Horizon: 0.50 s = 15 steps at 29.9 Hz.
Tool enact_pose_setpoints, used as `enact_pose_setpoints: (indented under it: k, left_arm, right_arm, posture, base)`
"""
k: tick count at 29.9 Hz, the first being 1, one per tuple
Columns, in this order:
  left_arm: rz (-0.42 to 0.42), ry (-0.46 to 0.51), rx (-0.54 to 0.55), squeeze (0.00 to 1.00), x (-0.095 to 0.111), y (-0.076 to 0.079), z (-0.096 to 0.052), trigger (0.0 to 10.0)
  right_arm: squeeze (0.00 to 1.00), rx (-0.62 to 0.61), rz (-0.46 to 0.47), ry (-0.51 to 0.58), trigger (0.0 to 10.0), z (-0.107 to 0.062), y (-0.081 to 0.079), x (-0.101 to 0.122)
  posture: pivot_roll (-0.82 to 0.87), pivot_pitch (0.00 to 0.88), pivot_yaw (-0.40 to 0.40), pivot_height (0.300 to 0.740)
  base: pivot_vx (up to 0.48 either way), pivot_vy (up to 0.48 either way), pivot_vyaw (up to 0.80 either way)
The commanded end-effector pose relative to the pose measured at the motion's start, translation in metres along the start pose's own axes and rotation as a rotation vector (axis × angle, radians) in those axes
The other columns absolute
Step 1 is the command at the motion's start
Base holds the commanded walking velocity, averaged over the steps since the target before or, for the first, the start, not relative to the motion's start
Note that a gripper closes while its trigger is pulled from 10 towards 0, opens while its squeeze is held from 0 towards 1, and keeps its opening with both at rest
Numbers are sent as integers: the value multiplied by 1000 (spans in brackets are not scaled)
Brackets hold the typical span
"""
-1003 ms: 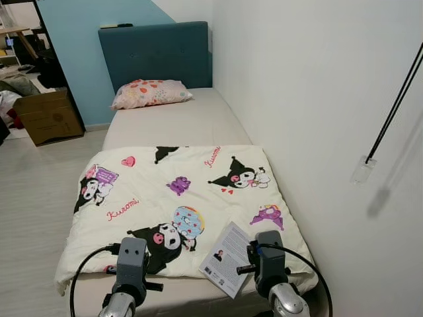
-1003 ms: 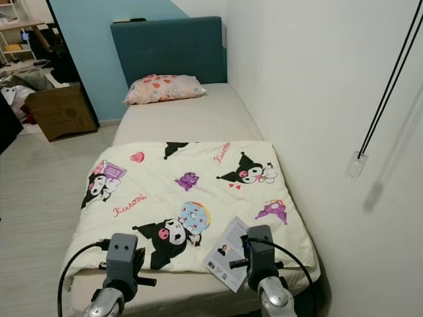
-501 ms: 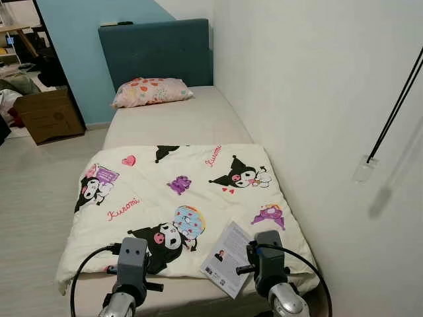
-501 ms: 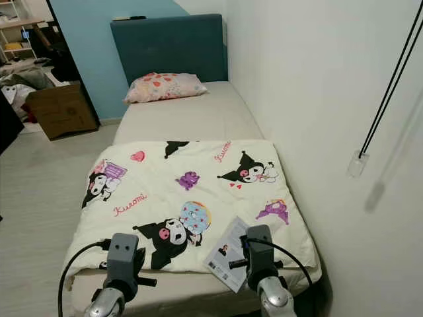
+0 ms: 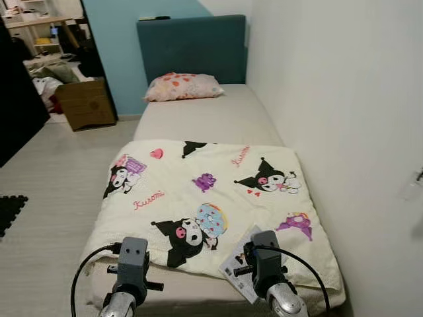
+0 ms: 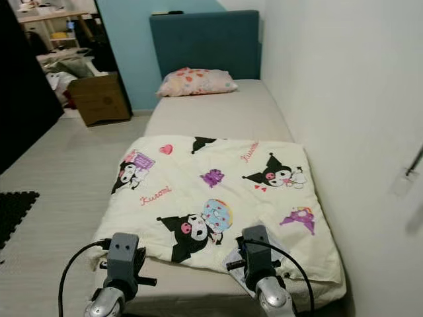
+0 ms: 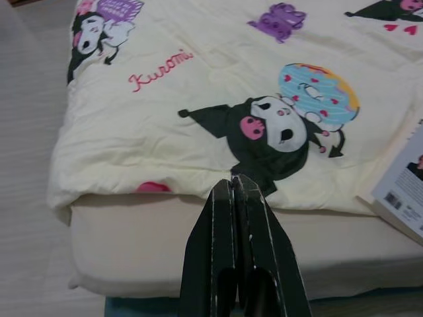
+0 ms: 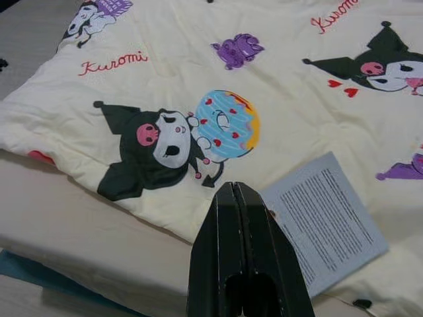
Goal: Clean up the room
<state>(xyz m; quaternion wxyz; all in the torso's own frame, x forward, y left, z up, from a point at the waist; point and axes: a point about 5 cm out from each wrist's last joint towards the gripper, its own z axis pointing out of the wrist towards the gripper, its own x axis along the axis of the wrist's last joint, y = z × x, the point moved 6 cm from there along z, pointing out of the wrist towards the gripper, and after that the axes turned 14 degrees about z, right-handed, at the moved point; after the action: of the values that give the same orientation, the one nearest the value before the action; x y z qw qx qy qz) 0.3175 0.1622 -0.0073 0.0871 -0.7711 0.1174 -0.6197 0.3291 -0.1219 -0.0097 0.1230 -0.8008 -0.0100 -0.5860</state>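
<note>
The bed (image 5: 198, 119) runs away from the robot, its Kuromi blanket (image 5: 198, 198) covering the near half. A booklet (image 8: 327, 214) lies on the blanket's near right corner, just ahead of the right gripper (image 8: 246, 198), long axis slanting away; the left gripper (image 7: 236, 191) is farther off. Both grippers are closed and empty. Since a second ago, the head camera has swung left, bringing more floor into view.

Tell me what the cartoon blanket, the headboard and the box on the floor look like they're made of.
Blanket: soft padded fabric, matte, puffy with rounded edges and wrinkles; probably a quilted comforter.
Headboard: teal upholstery, likely woven cloth, matte with faint tufting.
Box: brown corrugated cardboard, dull, with open flaps.
</note>
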Motion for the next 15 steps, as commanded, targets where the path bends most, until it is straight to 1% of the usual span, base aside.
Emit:
enact_pose_setpoints:
  k: [1, 15]
  left_arm:
    - [12, -12, 1, 0, -4, -2, -2, 10000]
    - [24, -8, -7, 0, -3, 0, -1, 10000]
  right_arm:
    - [0, 8, 3, 3, 10000, 0, -3, -1]
    - [0, 0, 3, 9, 10000, 0, -1, 0]
  posture:
    - [-1, 54, 17, 734]
    - [-3, 57, 22, 734]
  base:
    - [0, 0, 800]
    - [0, 0, 800]
